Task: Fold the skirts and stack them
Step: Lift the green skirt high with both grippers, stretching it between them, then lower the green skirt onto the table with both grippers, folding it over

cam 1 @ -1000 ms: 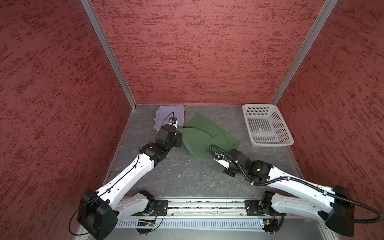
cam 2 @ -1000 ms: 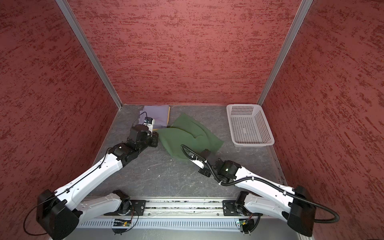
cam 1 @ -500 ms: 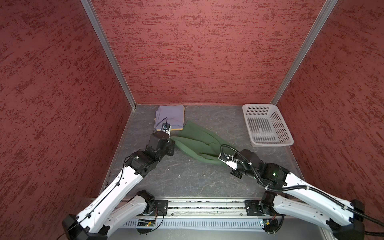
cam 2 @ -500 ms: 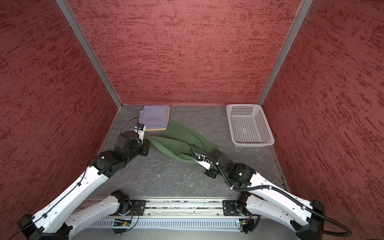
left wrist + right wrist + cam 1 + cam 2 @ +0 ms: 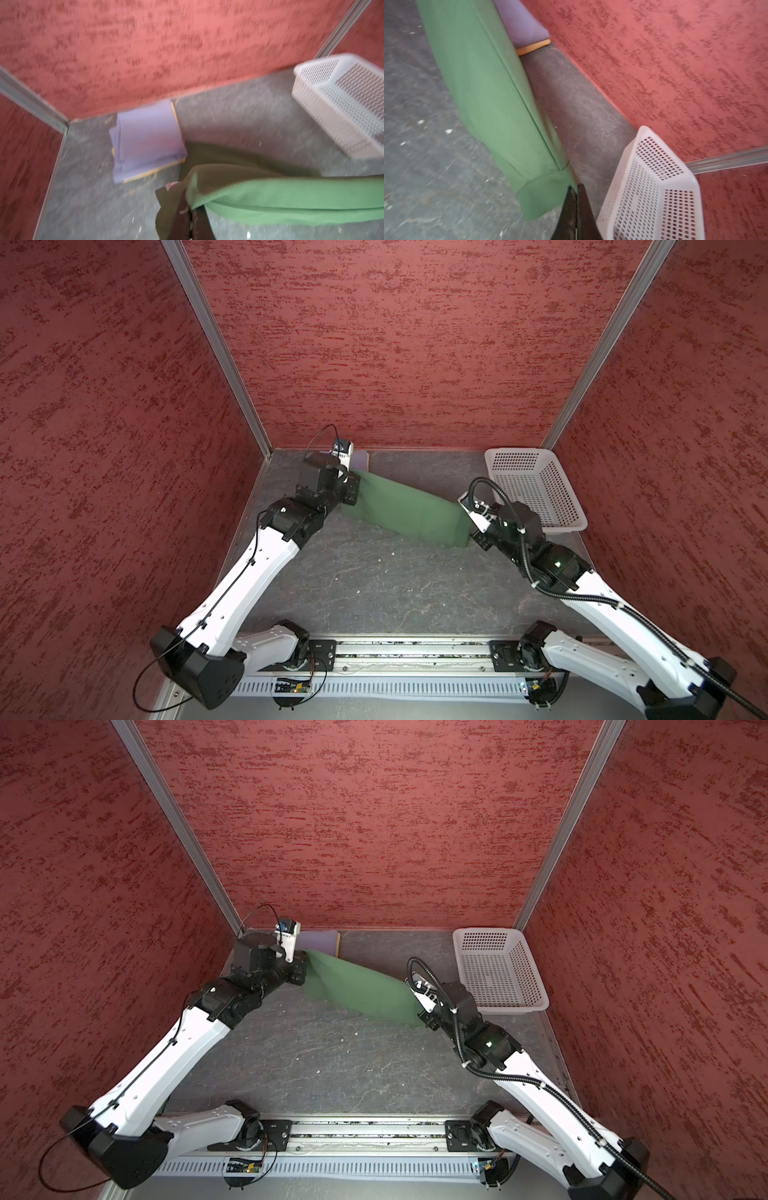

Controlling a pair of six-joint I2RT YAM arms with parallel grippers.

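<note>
The dark green skirt (image 5: pixel 407 510) (image 5: pixel 357 986) hangs stretched in the air between my two grippers. My left gripper (image 5: pixel 353 485) (image 5: pixel 190 207) is shut on its left end, by the back left corner. My right gripper (image 5: pixel 469 526) (image 5: pixel 576 189) is shut on the other end's corner, near the basket. The green cloth (image 5: pixel 488 93) sags a little above the table. Behind the left gripper the lavender-grey skirt (image 5: pixel 145 137) (image 5: pixel 318 940) lies folded on top of the mustard yellow skirt (image 5: pixel 153 171) (image 5: pixel 533 46), of which only an edge shows.
A white perforated basket (image 5: pixel 515 450) (image 5: pixel 486 930) stands at the back right, close to my right wrist. Red walls close in the back and both sides. The grey table (image 5: pixel 374 593) stretches toward the front rail.
Both grippers have risen and moved apart, pulling the green skirt off the table into a taut band. The left went back toward the stack, the right toward the basket.
</note>
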